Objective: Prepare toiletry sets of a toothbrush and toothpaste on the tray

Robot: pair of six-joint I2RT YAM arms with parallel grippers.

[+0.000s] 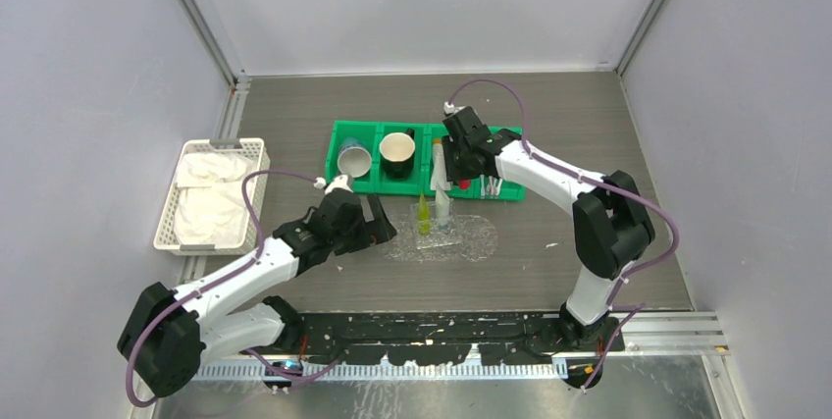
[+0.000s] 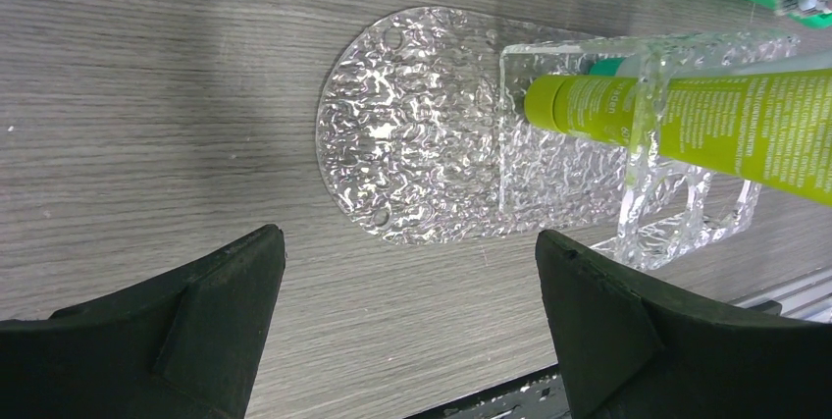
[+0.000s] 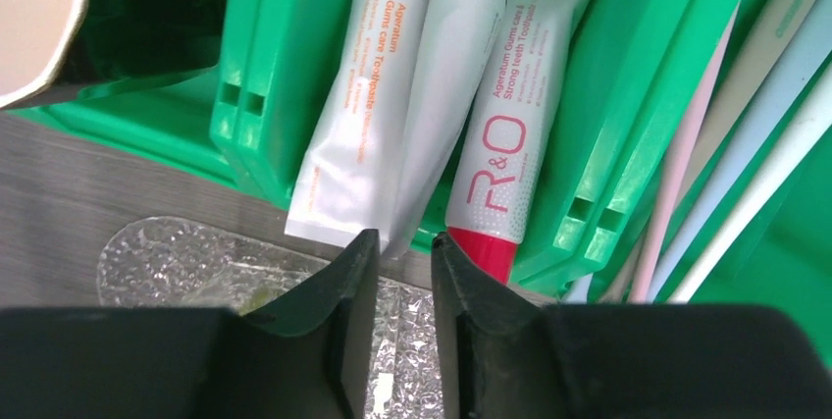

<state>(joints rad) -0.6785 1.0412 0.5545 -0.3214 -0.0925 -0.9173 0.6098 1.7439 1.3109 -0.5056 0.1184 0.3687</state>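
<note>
Top view: I see a grey wood-grain table and pale walls; the glittery tray lies just before the green bin.
Left wrist: the left gripper is spread wide near the tray's yellow-green tube.
Right wrist: the right gripper has its fingers nearly together at a white tube; whether it grasps, I cannot tell.

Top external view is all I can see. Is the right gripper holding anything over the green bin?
Observer: In the right wrist view, the right gripper is nearly closed, with only a slim gap and nothing visible in it.
Operator: And the green tube on the tray, how is it sitting?
Observer: The left wrist view shows the yellow-green tube resting in a clear holder that stands on the tray.
</note>
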